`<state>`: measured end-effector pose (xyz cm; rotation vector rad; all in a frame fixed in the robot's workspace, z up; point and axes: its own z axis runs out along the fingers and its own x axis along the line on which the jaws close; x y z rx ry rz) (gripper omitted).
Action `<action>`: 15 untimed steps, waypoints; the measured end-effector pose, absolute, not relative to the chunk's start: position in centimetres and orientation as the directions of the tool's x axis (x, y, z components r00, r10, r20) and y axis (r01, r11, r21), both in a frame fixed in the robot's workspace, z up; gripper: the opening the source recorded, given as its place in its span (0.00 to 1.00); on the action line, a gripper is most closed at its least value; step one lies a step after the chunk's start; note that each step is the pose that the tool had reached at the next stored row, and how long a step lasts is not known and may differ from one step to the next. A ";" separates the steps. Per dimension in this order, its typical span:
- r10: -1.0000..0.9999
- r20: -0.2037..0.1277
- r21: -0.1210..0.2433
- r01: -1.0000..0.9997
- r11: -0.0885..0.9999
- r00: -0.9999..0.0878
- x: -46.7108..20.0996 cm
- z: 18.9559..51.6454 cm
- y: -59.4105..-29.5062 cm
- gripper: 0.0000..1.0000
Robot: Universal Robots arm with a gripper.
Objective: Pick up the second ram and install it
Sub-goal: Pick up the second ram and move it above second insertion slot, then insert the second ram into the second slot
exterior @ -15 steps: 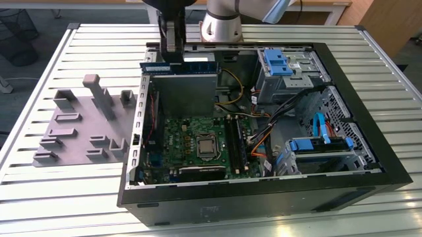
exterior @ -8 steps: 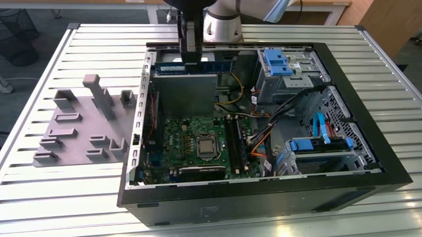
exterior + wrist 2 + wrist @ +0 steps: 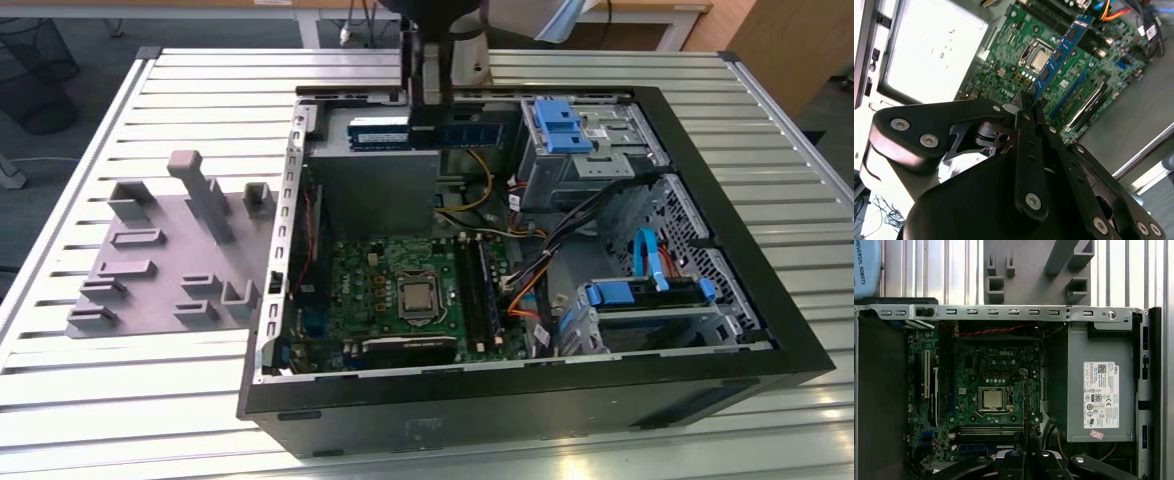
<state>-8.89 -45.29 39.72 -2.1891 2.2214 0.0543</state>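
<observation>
hand (image 3: 1027, 100) | grips second ram (image 3: 1060, 54), thin flat blue board | over green motherboard (image 3: 1004, 60)

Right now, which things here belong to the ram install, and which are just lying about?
Job: second ram, held in the gripper; motherboard; memory slots.
Lying about: grey holder tray; power supply; drive cage; red cable.

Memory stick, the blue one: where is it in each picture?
Exterior view: memory stick level in the claw, above the grey power supply.
Second wrist view: memory stick slants from the claw across the green board.
First wrist view: memory stick edge-on, beside the processor socket.
Shared landmark: the processor socket.
</observation>
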 end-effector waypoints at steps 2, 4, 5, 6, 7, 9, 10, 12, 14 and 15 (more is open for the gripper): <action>-0.999 -0.040 0.009 -1.000 0.014 -0.015 -8.1 39.7 -45.3 0.14; -0.999 -0.040 0.009 -1.000 0.015 -0.015 -7.2 39.7 -45.3 0.14; -0.999 -0.040 0.009 -1.000 0.015 -0.015 -6.8 39.7 -45.3 0.14; -0.999 -0.040 0.009 -1.000 0.014 -0.015 -6.6 39.7 -45.3 0.14; -0.999 -0.040 0.009 -1.000 0.014 -0.015 -6.5 39.7 -45.3 0.14; -0.999 -0.040 0.009 -1.000 0.014 -0.015 -6.5 39.7 -45.3 0.14; -0.999 -0.040 0.009 -1.000 0.014 -0.015 -6.4 39.7 -45.3 0.14; -0.999 -0.040 0.009 -1.000 0.014 -0.015 -6.4 39.7 -45.3 0.14; -0.999 -0.040 0.009 -1.000 0.014 -0.015 -6.4 39.7 -45.3 0.14; -0.999 -0.040 0.009 -1.000 0.015 -0.015 -6.3 39.7 -45.3 0.14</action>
